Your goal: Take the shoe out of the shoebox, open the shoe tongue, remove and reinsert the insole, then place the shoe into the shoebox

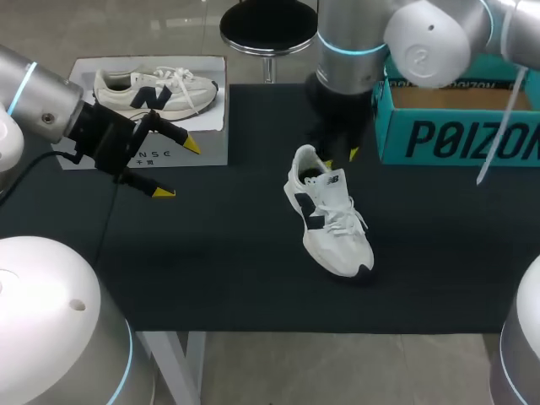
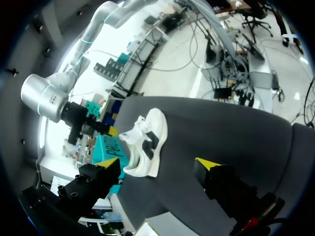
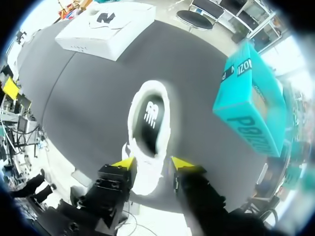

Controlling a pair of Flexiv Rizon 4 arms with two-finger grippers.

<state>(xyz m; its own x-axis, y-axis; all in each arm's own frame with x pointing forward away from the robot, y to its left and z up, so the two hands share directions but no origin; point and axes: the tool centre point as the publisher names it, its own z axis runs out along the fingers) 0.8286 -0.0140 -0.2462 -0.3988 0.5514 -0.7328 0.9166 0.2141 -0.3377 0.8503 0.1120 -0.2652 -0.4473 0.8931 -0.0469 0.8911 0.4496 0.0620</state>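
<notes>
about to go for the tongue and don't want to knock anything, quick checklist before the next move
1. Shoe out of the teal box, on the table: ok.
2. Shoe upright, opening facing up: ok.
3. Right tool above the tongue: ok.
4. Right tool's hold on the tongue: none yet.
5. Left tool open and empty: ok.
6. Left tool near the tongue: not ok, it is over by the white box.
</notes>
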